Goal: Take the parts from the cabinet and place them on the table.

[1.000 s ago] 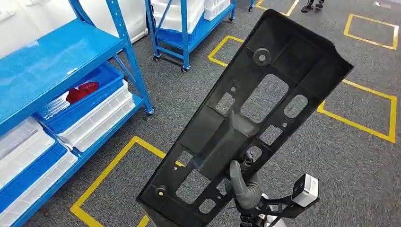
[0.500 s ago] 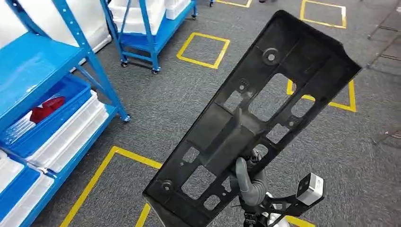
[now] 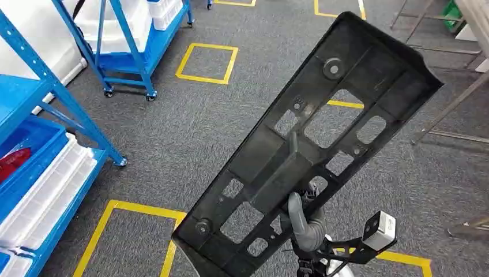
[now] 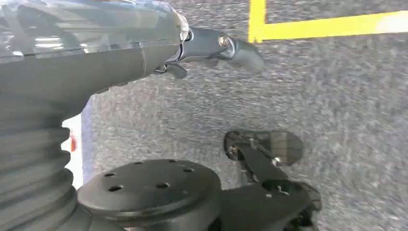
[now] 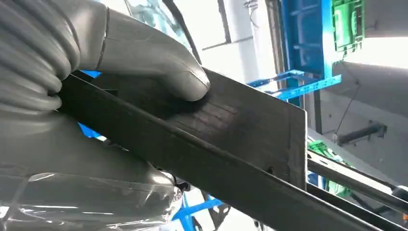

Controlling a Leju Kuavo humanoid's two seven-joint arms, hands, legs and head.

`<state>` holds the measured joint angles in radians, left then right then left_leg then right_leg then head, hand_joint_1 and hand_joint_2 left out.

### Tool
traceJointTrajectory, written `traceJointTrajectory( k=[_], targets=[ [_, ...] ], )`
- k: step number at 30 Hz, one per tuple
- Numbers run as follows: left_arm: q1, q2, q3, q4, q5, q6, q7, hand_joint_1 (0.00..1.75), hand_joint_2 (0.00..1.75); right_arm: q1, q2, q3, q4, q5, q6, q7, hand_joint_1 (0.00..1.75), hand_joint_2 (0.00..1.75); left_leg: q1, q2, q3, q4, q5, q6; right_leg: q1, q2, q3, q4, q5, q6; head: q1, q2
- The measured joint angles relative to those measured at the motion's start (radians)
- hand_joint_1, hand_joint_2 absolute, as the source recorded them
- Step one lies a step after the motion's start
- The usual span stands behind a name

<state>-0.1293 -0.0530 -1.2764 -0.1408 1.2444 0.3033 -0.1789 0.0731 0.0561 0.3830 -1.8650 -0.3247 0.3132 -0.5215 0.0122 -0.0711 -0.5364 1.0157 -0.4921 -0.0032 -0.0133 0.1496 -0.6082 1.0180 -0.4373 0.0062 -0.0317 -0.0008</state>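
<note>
Over grey carpet (image 3: 190, 115) marked with yellow tape, your right hand (image 3: 304, 222) grips the long black part (image 3: 311, 144); your left hand (image 4: 86, 48) hangs, open and holding nothing.

The right hand (image 3: 304, 226) grips with thumb pressed flat; the left hand (image 4: 144, 53) hangs, holding nothing.

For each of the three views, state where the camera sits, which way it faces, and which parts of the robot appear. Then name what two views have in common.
Head view: high on the body, facing forward and down at grey carpet; the right hand holds up the black panel.
Left wrist view: behind the hanging left hand, facing the carpet and a yellow floor line.
Right wrist view: behind the right hand, its thumb pressed on the panel, blue racks beyond.
Shared: head and right wrist views both show the panel in the right hand.
</note>
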Motion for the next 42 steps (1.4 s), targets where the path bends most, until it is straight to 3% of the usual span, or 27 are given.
traceJointTrajectory(
  k=[1, 2, 3, 4, 6, 7, 8, 10, 11, 12, 16, 17, 18, 19, 22, 24, 26, 27, 28, 31, 32, 34, 35, 37, 38, 40, 42],
  targets=[
    [0.000, 0.000, 0.000, 0.000, 0.000, 0.000, -0.001, 0.00, 1.75, 0.001, 0.000, 0.000, 0.000, 0.001, 0.000, 0.002, 1.75, 1.75, 0.006, 0.012, 0.001, -0.007, 0.006, 0.008, 0.005, 0.012, -0.004, -0.002, 0.004, 0.008, 0.000, 0.000],
    [-0.002, -0.002, 0.000, 0.000, 0.000, 0.000, -0.001, 0.00, 1.75, 0.004, 0.000, -0.002, -0.003, 0.002, 0.000, 0.002, 1.75, 1.75, 0.012, 0.031, 0.003, -0.014, 0.012, 0.016, 0.001, -0.001, -0.005, 0.006, -0.003, 0.008, 0.000, 0.000],
    [-0.002, -0.001, 0.000, 0.000, 0.000, 0.001, -0.002, 0.00, 1.75, 0.005, 0.001, -0.002, -0.005, 0.002, 0.000, 0.002, 1.75, 1.75, 0.010, 0.041, 0.004, -0.018, 0.013, 0.024, 0.010, -0.074, -0.022, 0.040, -0.027, 0.012, 0.000, 0.000],
    [0.000, -0.001, 0.000, 0.000, 0.000, 0.001, -0.003, 0.00, 1.75, 0.004, 0.001, -0.002, -0.006, 0.003, 0.000, 0.002, 1.75, 1.75, 0.007, 0.058, 0.003, -0.018, 0.013, 0.030, 0.009, -0.110, -0.053, 0.103, -0.064, 0.017, 0.000, 0.000],
    [0.009, 0.000, -0.001, 0.000, 0.000, -0.001, -0.004, 0.00, 1.75, 0.011, 0.001, -0.002, -0.006, 0.004, -0.001, 0.000, 1.75, 1.75, 0.002, 0.092, 0.003, -0.018, 0.012, 0.031, 0.004, -0.138, -0.134, 0.271, -0.134, 0.025, 0.000, 0.000],
    [0.010, 0.001, -0.001, 0.000, 0.002, -0.001, -0.004, 0.00, 1.75, 0.017, 0.001, -0.003, -0.006, 0.004, -0.002, -0.001, 1.75, 1.75, 0.000, 0.107, 0.002, -0.018, 0.011, 0.032, 0.002, -0.141, -0.154, 0.311, -0.141, 0.028, 0.000, 0.000],
    [0.009, 0.001, -0.001, 0.000, 0.004, -0.001, -0.003, 0.00, 1.75, 0.023, 0.001, -0.004, -0.006, 0.004, -0.002, -0.002, 1.75, 1.75, -0.001, 0.121, 0.002, -0.018, 0.010, 0.031, 0.000, -0.143, -0.151, 0.305, -0.128, 0.028, 0.000, 0.000],
    [0.007, 0.001, -0.001, 0.000, 0.009, -0.001, -0.003, 0.00, 1.75, 0.028, 0.001, -0.003, -0.006, 0.004, 0.000, -0.004, 1.75, 1.75, -0.003, 0.147, 0.005, -0.018, 0.007, 0.030, 0.001, -0.156, -0.076, 0.168, -0.057, 0.022, 0.000, 0.000],
    [0.006, 0.001, -0.001, 0.000, 0.010, -0.001, -0.003, 0.00, 1.75, 0.028, 0.001, -0.003, -0.006, 0.004, 0.000, -0.005, 1.75, 1.75, -0.004, 0.159, 0.009, -0.018, 0.004, 0.027, 0.006, -0.182, -0.015, 0.063, -0.019, 0.013, 0.000, 0.000],
    [0.005, 0.001, -0.001, 0.000, 0.011, -0.001, -0.003, 0.00, 1.75, 0.028, 0.001, -0.004, -0.008, 0.005, 0.001, -0.005, 1.75, 1.75, -0.007, 0.169, 0.012, -0.018, 0.001, 0.023, 0.015, -0.231, 0.021, -0.002, -0.018, 0.003, 0.000, 0.000],
    [0.005, 0.000, -0.001, 0.000, 0.019, 0.000, -0.007, 0.00, 1.75, 0.032, 0.001, -0.005, -0.009, 0.005, 0.008, -0.006, 1.75, 1.75, -0.012, 0.208, 0.021, -0.020, -0.005, 0.004, 0.025, -0.187, 0.012, -0.008, -0.015, -0.014, 0.000, 0.000],
    [0.002, 0.000, -0.001, 0.000, 0.022, 0.000, -0.010, 0.00, 1.75, 0.034, 0.001, -0.005, -0.011, 0.005, 0.010, -0.006, 1.75, 1.75, -0.012, 0.201, 0.019, -0.016, -0.014, -0.004, 0.010, -0.172, 0.022, -0.023, -0.006, -0.024, 0.000, 0.000],
    [0.001, 0.000, -0.001, 0.000, 0.023, 0.001, -0.011, 0.00, 1.75, 0.033, 0.001, -0.005, -0.011, 0.005, 0.013, -0.006, 1.75, 1.75, -0.008, 0.140, 0.014, 0.009, -0.032, -0.008, 0.010, -0.165, 0.025, -0.029, -0.003, -0.026, 0.000, 0.000],
    [0.002, 0.000, -0.001, 0.000, 0.024, 0.002, -0.013, 0.00, 1.75, 0.032, 0.001, -0.005, -0.011, 0.005, 0.013, -0.006, 1.75, 1.75, -0.007, 0.101, -0.010, 0.067, -0.069, -0.010, 0.009, -0.157, 0.024, -0.028, -0.002, -0.031, 0.000, 0.000],
    [0.012, 0.000, -0.001, 0.000, 0.029, 0.002, -0.013, 0.00, 1.75, 0.033, 0.003, -0.005, -0.010, 0.005, 0.013, -0.006, 1.75, 1.75, -0.004, 0.080, -0.114, 0.287, -0.161, -0.018, 0.010, -0.116, 0.022, -0.026, -0.002, -0.034, 0.000, 0.000],
    [0.012, 0.000, 0.000, 0.000, 0.031, 0.002, -0.013, 0.00, 1.75, 0.033, 0.003, -0.005, -0.007, 0.005, 0.014, -0.005, 1.75, 1.75, 0.000, 0.079, -0.109, 0.262, -0.116, -0.021, 0.008, -0.084, 0.023, -0.021, -0.003, -0.032, 0.000, 0.000],
    [0.012, 0.000, 0.000, 0.000, 0.031, 0.004, -0.013, 0.00, 1.75, 0.033, 0.003, -0.005, -0.006, 0.005, 0.016, -0.005, 1.75, 1.75, 0.010, 0.055, -0.033, 0.090, -0.015, -0.024, 0.004, -0.052, 0.025, -0.012, -0.007, -0.024, 0.000, 0.000],
    [0.014, 0.000, 0.000, 0.000, 0.031, 0.004, -0.013, 0.00, 1.75, 0.033, 0.003, -0.005, -0.006, 0.005, 0.016, -0.006, 1.75, 1.75, 0.019, -0.004, -0.006, 0.021, 0.005, -0.027, 0.003, -0.041, 0.020, -0.005, -0.011, -0.017, 0.000, 0.000],
    [0.014, 0.000, 0.000, 0.000, 0.031, 0.004, -0.013, 0.00, 1.75, 0.029, 0.003, -0.005, -0.006, 0.004, 0.018, -0.006, 1.75, 1.75, 0.021, -0.055, 0.000, 0.002, -0.009, -0.024, 0.008, -0.027, 0.009, 0.010, -0.013, -0.010, 0.000, 0.000],
    [0.015, 0.000, 0.000, 0.000, 0.028, 0.004, -0.009, 0.00, 1.75, 0.031, 0.003, -0.005, -0.005, 0.003, 0.021, -0.006, 1.75, 1.75, 0.009, -0.016, -0.004, 0.011, -0.007, 0.000, -0.004, 0.015, -0.008, 0.001, 0.001, 0.015, 0.000, 0.000],
    [0.013, 0.000, 0.000, 0.000, 0.027, 0.004, -0.009, 0.00, 1.75, 0.030, 0.003, -0.005, -0.005, 0.002, 0.022, -0.006, 1.75, 1.75, 0.018, 0.001, -0.002, 0.000, -0.001, 0.010, -0.004, 0.029, -0.012, 0.002, 0.003, 0.021, 0.000, 0.000],
    [0.007, 0.001, 0.000, 0.000, 0.024, 0.004, -0.008, 0.00, 1.75, 0.025, 0.002, -0.005, -0.005, -0.002, 0.022, -0.006, 1.75, 1.75, 0.014, 0.032, 0.002, -0.007, 0.003, 0.023, 0.004, -0.088, -0.042, 0.066, -0.039, 0.022, 0.001, 0.000],
    [0.009, 0.001, -0.001, 0.000, 0.023, 0.003, -0.008, 0.00, 1.75, 0.017, 0.003, -0.005, -0.003, -0.002, 0.021, -0.005, 1.75, 1.75, 0.009, 0.051, 0.002, -0.007, 0.003, 0.025, 0.003, -0.120, -0.082, 0.145, -0.081, 0.026, 0.001, 0.000],
    [0.015, 0.001, -0.001, 0.000, 0.022, 0.001, -0.007, 0.00, 1.75, 0.014, 0.003, -0.005, 0.000, -0.003, 0.019, -0.003, 1.75, 1.75, 0.002, 0.089, 0.002, -0.007, 0.000, 0.029, 0.000, -0.141, -0.159, 0.304, -0.141, 0.030, 0.001, 0.000],
    [0.015, 0.001, 0.000, 0.000, 0.022, 0.001, -0.006, 0.00, 1.75, 0.014, 0.003, -0.006, 0.000, -0.005, 0.016, 0.000, 1.75, 1.75, 0.001, 0.105, 0.003, -0.007, -0.002, 0.029, 0.000, -0.144, -0.171, 0.327, -0.139, 0.030, 0.001, 0.000],
    [0.011, 0.001, 0.000, 0.000, 0.022, 0.001, -0.006, 0.00, 1.75, 0.014, 0.003, -0.006, 0.000, -0.007, 0.012, 0.003, 1.75, 1.75, -0.001, 0.131, 0.007, -0.007, -0.006, 0.028, 0.001, -0.150, -0.119, 0.233, -0.079, 0.025, 0.001, 0.000],
    [0.008, 0.001, -0.001, 0.000, 0.022, 0.000, -0.006, 0.00, 1.75, 0.013, 0.003, -0.006, 0.000, -0.008, 0.012, 0.003, 1.75, 1.75, -0.003, 0.154, 0.018, -0.007, -0.014, 0.023, 0.009, -0.199, -0.004, 0.034, -0.002, 0.009, 0.001, 0.000]
  ],
)
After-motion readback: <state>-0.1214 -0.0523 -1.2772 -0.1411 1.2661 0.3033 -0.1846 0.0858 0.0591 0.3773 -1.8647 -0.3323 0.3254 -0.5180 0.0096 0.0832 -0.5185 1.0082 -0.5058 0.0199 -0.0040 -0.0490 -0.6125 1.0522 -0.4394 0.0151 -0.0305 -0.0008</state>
